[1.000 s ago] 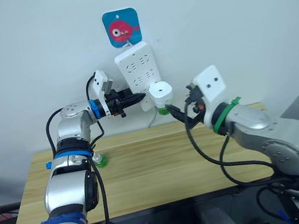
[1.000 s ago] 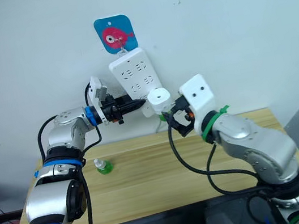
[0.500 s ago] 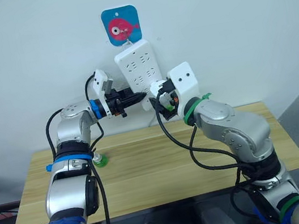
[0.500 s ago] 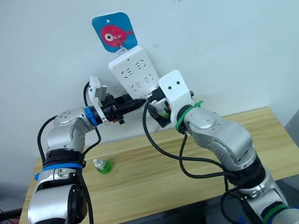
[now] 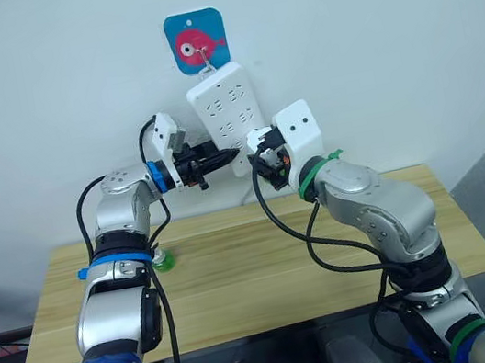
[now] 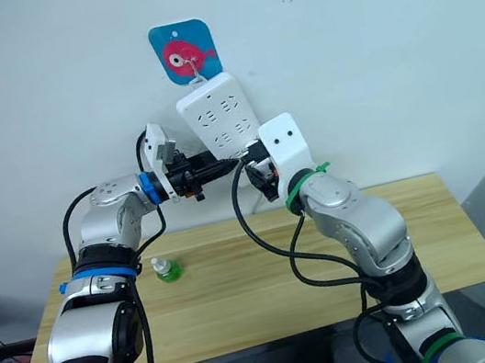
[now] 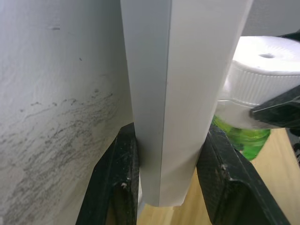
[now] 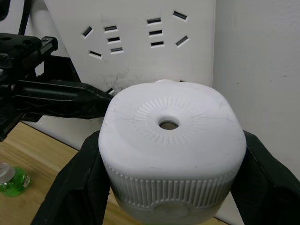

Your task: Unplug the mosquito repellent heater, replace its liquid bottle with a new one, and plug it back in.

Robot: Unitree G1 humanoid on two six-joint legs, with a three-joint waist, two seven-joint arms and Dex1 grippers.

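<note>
A plain indoor test corner, likely a lab: a bare white wall (image 5: 402,24), a small wooden desk (image 5: 241,284) pushed against it, a white power strip (image 5: 226,110) hanging under a fish-picture hook (image 5: 197,43).

The scene is evenly and brightly lit by soft, diffuse light with a cool bluish tone on the wall (image 5: 406,42). Shadows are faint: a soft one lies beside the power strip (image 5: 229,114) on the wall. The wooden table (image 5: 240,275) shows no glare. The head views are sharp throughout. In the left wrist view the near fingers (image 7: 119,183) look slightly soft.
</note>
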